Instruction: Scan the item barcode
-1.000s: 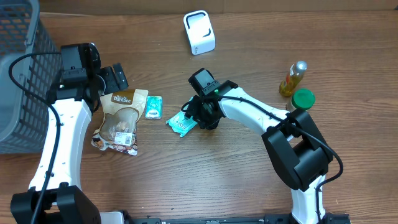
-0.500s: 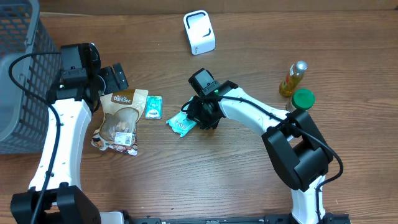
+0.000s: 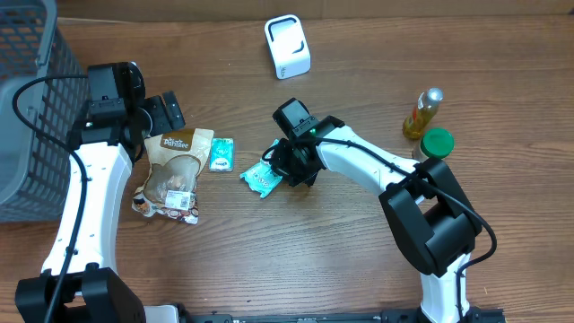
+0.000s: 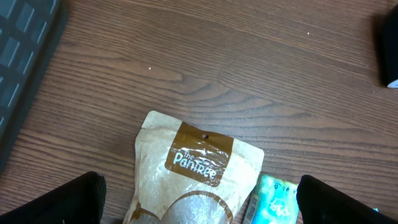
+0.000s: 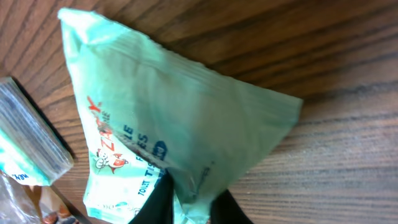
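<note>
Right tool [image 5: 191,200] pinches the near edge of the green packet [image 5: 174,112], which lies on the worktop [image 3: 269,260] slanting away to its left, while what looks like the scanner [image 3: 288,47] stands well beyond, nearer this arm than the wide-open left tool [image 4: 199,202].

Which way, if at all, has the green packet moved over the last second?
No. The green packet sits just as far right of the brown pouch as before.
</note>
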